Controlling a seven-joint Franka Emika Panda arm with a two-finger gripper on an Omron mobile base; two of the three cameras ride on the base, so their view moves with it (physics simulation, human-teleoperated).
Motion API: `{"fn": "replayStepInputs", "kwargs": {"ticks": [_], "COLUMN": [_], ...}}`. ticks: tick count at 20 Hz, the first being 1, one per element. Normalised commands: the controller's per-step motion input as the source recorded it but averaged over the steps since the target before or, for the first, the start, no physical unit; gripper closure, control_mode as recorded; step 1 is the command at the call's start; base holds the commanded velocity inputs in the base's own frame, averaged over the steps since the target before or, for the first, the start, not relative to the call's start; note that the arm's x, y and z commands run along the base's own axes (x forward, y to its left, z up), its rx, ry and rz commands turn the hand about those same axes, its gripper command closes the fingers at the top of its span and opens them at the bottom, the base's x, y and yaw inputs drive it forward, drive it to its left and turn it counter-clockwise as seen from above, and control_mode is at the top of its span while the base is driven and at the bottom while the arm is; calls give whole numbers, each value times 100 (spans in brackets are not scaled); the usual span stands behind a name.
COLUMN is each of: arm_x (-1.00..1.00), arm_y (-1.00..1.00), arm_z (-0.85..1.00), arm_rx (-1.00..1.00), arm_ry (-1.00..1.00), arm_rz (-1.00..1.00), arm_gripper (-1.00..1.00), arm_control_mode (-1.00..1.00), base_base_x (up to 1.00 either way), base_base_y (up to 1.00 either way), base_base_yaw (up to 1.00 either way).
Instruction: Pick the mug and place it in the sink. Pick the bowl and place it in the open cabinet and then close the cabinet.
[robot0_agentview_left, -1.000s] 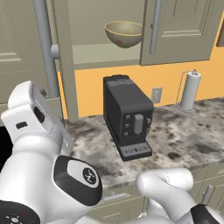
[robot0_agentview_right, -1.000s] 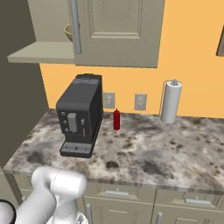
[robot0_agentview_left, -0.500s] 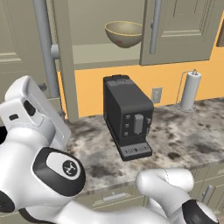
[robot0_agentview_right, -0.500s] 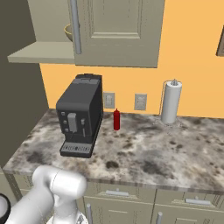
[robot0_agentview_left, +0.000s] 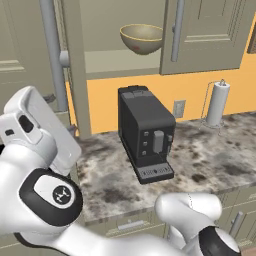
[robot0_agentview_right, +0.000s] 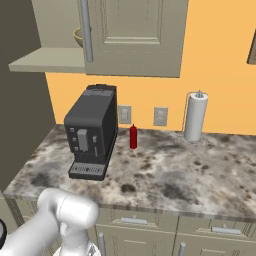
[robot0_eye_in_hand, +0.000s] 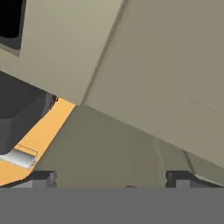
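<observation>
**Bowl on the shelf, cabinet door next**

Up on the cabinet shelf (robot0_agentview_left: 115, 61), the bowl (robot0_agentview_left: 142, 38) sits upright toward the middle of the board, set back from its front edge; the right base view catches a sliver of it (robot0_agentview_right: 78, 36) behind the door's bar handle (robot0_agentview_right: 86, 30). With the bowl lying there, I judge the placing step done and the closing step in hand.

The task's thing now is the cabinet door (robot0_agentview_left: 27, 65), swung open at the left edge of the left base view. It is a stiff, flat panel on hinges, so it should swing freely and need only a light push. Its long vertical silver bar (robot0_agentview_left: 51, 52) is smooth and round, so a pinch there could slip. A flat press on the panel face, near the free edge away from the hinge, gives the most leverage.

The fingers (robot0_eye_in_hand: 43, 177) show as 2 dark tips at the bottom of the hand view, standing wide apart with nothing between them. They face a plain grey-beige panel close ahead; I cannot tell whether they touch it.

Below, on the surface, stand a coffee machine (robot0_agentview_left: 145, 132), a red bottle (robot0_agentview_right: 133, 136) and a paper towel roll (robot0_agentview_right: 195, 117), all well clear of the door's swing.
</observation>
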Motion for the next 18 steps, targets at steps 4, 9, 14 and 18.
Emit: {"fn": "replayStepInputs", "kwargs": {"ticks": [4, 9, 14, 18], "arm_x": [0, 0, 0, 0], "arm_y": [-18, -25, -54, -65], "arm_z": [3, 7, 2, 1], "arm_rx": [-2, -1, -3, -2], "arm_ry": [-2, -1, -1, -2], "arm_rz": [-14, -13, -7, -6], "arm_gripper": [-100, -100, -100, -100], "arm_control_mode": [-100, -100, -100, -100], "base_base_x": [0, 0, 0, 0], "base_base_y": [0, 0, 0, 0], "base_base_yaw": [0, 0, 0, 0]}}
